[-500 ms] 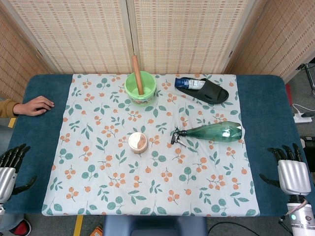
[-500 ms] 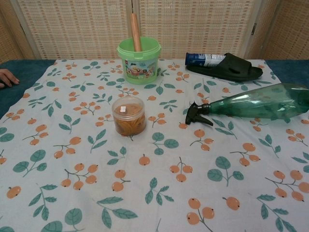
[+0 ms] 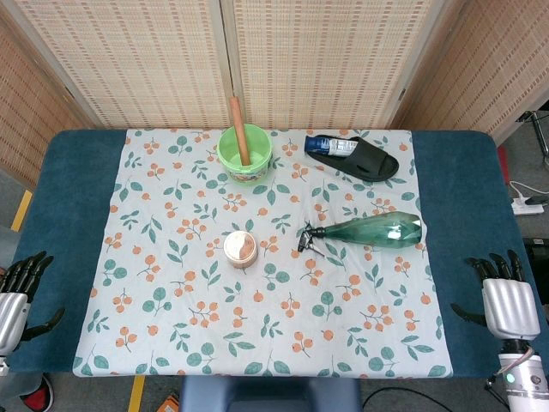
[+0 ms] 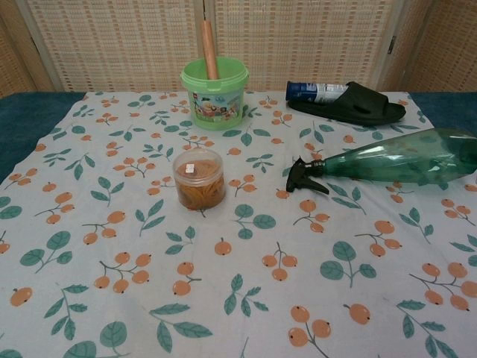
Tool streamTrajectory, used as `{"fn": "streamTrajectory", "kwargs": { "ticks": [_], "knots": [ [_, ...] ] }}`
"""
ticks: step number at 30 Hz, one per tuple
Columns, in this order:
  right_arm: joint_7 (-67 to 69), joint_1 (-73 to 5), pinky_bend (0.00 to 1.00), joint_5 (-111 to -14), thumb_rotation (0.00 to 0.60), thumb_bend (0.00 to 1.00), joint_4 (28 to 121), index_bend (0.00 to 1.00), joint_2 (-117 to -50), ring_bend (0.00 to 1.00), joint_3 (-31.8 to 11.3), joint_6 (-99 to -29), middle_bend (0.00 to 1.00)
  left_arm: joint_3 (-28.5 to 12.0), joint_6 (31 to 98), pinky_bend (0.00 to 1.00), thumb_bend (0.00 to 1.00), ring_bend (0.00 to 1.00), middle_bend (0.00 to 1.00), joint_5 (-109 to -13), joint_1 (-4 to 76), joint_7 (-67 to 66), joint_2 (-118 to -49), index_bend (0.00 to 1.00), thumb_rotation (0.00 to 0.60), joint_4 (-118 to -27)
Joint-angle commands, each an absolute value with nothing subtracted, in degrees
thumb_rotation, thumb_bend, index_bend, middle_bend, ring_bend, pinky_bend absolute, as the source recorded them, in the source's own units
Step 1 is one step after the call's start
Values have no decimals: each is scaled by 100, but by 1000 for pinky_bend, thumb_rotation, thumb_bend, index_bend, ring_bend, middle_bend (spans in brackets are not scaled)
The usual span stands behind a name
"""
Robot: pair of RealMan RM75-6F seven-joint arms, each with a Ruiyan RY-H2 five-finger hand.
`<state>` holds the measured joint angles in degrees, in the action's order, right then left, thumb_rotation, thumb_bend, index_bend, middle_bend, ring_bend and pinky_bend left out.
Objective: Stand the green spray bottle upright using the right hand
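Head view. Desk [image 3: 64, 215]: dark teal surface, covered across the middle by a white cloth [image 3: 171, 292] printed with leaves and orange fruit.
Green spray bottle [image 3: 371, 231]: lying on its side on the right half of the cloth, black trigger nozzle pointing toward the centre, base toward the right edge of the cloth.
Green bucket [image 3: 244, 154]: upright at the far centre of the cloth, with a wooden stick [image 3: 238, 129] standing in it.
Black slipper [image 3: 360, 160]: at the far right of the cloth, with a blue-capped can [image 3: 330, 146] lying tucked in its left end.
Clear jar [image 3: 240, 249]: upright near the centre, left of the bottle's nozzle and apart from it.
Right robot hand [image 3: 506, 305]: at the near right corner on the teal surface, fingers spread, holding nothing, well apart from the bottle.
Left robot hand [image 3: 15, 296]: at the near left edge, fingers spread, holding nothing.

Chest view. Green spray bottle [image 4: 399, 160]: on its side at right, nozzle leftward. Clear jar [image 4: 199, 179]: holds orange-brown contents. Green bucket [image 4: 215, 93], wooden stick [image 4: 209, 45], black slipper [image 4: 354, 104] and blue-capped can [image 4: 313, 90] along the far side. Neither robot hand shows here.
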<state>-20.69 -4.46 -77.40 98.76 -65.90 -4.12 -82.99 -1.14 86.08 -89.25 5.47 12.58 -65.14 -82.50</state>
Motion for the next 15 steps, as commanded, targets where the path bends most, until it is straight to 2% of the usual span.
{"fn": "streamTrajectory", "kwargs": {
  "ticks": [1,6,10,12,15],
  "knots": [
    [-2032,-486,0,-7979,600,0,9711,283,-6679,146,-419,-8406,290,-111,8617,0,255,0,0,-8936,548,1266,-6506,0,600,-8248],
    [-1814,-803,54,-8503,600,0,9131,372,-6980,154,-617,-8496,295,-93,8603,0,255,0,0,-8943,549,1246,-6517,0,600,-8243],
    [-1985,-1315,124,-8602,600,0,8888,416,-7177,187,-996,-8261,329,-63,8587,0,255,0,0,-8978,555,1204,-6498,0,600,-8289],
    [-1935,-1696,132,-8570,600,0,8584,410,-7343,188,-1242,-7989,330,-65,8608,0,256,0,0,-8991,555,1175,-6501,0,600,-8307],
    [-1748,-1947,146,-8501,600,0,8295,370,-7482,188,-1375,-7756,330,-57,8599,0,256,0,0,-9000,559,1155,-6503,0,600,-8314]
  ]
}}
